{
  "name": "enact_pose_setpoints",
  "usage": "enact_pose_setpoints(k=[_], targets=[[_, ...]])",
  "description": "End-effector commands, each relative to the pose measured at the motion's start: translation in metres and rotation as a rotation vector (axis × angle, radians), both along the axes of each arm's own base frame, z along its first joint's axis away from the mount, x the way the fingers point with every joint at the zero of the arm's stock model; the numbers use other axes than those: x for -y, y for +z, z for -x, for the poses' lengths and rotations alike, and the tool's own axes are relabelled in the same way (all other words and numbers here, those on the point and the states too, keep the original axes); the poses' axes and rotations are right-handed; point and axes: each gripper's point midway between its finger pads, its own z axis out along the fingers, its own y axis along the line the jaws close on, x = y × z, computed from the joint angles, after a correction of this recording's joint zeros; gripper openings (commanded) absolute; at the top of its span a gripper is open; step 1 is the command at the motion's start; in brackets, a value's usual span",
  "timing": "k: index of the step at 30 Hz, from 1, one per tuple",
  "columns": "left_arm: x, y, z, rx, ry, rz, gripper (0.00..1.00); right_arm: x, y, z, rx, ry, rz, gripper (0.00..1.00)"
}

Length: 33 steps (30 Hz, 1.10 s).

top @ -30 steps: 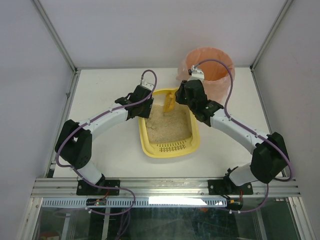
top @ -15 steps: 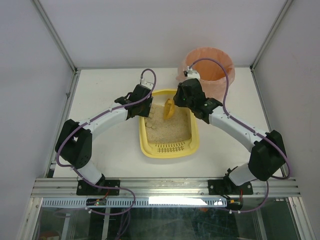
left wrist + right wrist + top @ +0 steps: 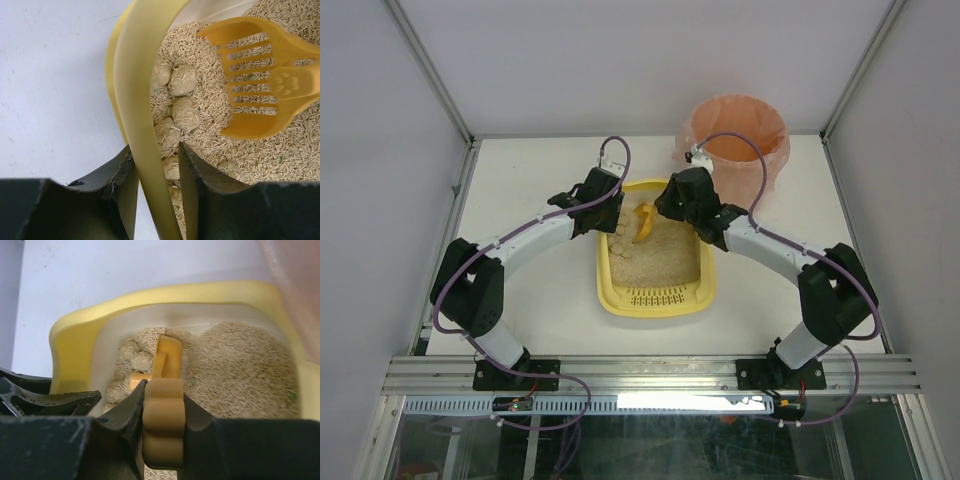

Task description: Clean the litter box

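The pale-yellow litter box (image 3: 655,303) sits mid-table with beige litter and its slotted grate (image 3: 658,294) at the near end. My left gripper (image 3: 605,222) grips its far-left rim (image 3: 137,75), one finger outside and one inside (image 3: 155,150). My right gripper (image 3: 665,207) is shut on the handle (image 3: 162,415) of the orange slotted scoop (image 3: 642,222). The scoop head (image 3: 260,85) hangs low over the litter in the far-left corner. It is just beside several round litter-coated clumps (image 3: 182,80), which also show in the right wrist view (image 3: 137,357).
A round bin lined with a pink-orange bag (image 3: 735,140) stands at the back right, just behind the right arm; its edge shows in the right wrist view (image 3: 295,290). White table (image 3: 520,180) lies left of the box, and grey walls close in the sides.
My right gripper has carried the scoop left and down, from near the middle of the box's far side to the far-left corner beside the clumps. The left gripper has not moved.
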Motion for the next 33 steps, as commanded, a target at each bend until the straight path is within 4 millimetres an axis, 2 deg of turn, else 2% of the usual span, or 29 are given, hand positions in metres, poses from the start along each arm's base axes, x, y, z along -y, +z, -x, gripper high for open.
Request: enact_pose_setpoints(k=[1,3,6,17,33], targets=[[0.019,0.008,-0.003,0.005,-0.086,0.048,0.00,-0.043,-0.031,0.018,-0.093,0.115,-0.167,0.00],[0.018,0.008,-0.002,0.006,-0.085,0.049,0.00,-0.050,-0.034,0.023,-0.091,0.148,-0.222,0.00],[0.019,0.009,-0.003,0.007,-0.086,0.051,0.00,-0.052,-0.032,0.028,-0.073,0.165,-0.260,0.00],[0.019,0.008,-0.003,0.007,-0.084,0.051,0.00,-0.029,0.016,0.034,0.088,0.129,-0.383,0.00],[0.018,0.009,-0.003,0.008,-0.083,0.049,0.00,-0.004,0.051,0.040,0.239,0.081,-0.504,0.00]])
